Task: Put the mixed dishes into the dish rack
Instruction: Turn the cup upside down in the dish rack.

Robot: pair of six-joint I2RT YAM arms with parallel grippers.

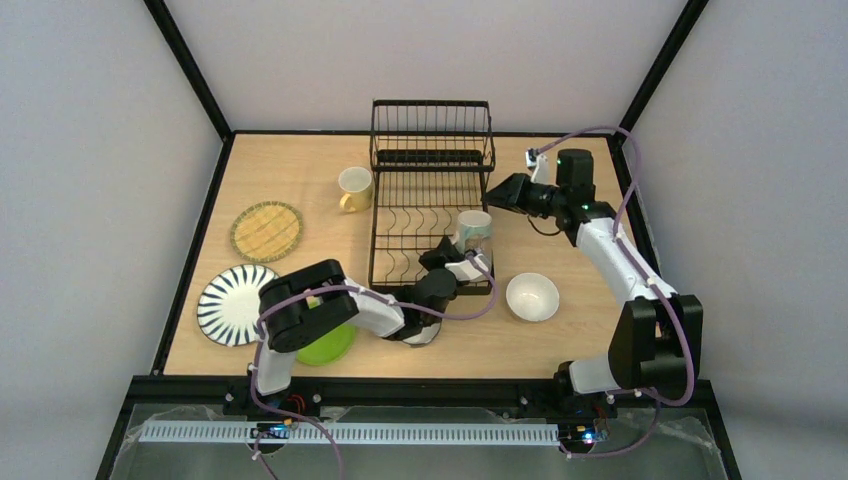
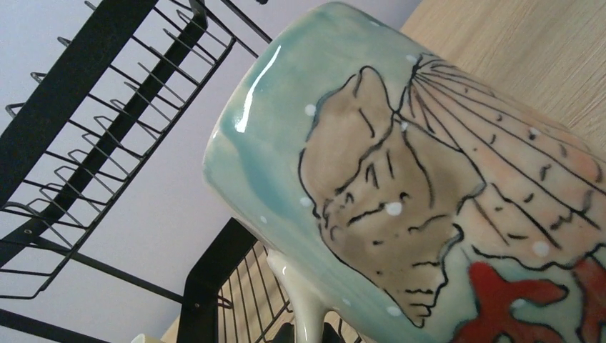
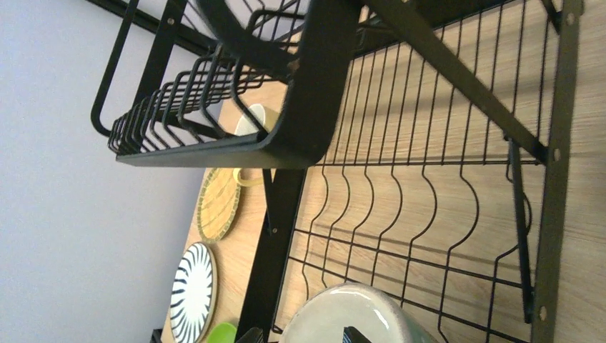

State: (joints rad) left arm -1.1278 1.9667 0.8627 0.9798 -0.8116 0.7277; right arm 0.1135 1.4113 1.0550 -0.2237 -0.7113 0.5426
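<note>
Over the lower right corner of the dish rack (image 1: pixel 430 157) in the top view, the left gripper (image 1: pixel 462 262) holds a teal dish (image 1: pixel 474 228). It looks clamped by its handle; the right wrist view shows the right gripper's own two dark fingertips in front of its pale end, at the bottom edge. Whether the dish touches the rack wires, can't tell. Left wrist view is filled by the dish's glazed outside: shell drawing, red starfish, cream handle-like bit at the bottom, rack wires behind on the left.

Right gripper (image 1: pixel 497 192) sits just beside the rack's right edge, near the tall basket end at the top of the frame, holding nothing visible. Its fingers are spread. Its camera looks across the rack slots.

Rest on the table (image 1: pixel 300 160):
- white bowl (image 1: pixel 532 296), right of the rack, upright
- pale yellow mug (image 1: pixel 354 188), just left of the rack
- tan woven plate (image 1: pixel 266 230), further left
- black-striped white plate (image 1: pixel 236 304), lower left
- lime green plate (image 1: pixel 330 348), partly hidden under the left arm
</note>
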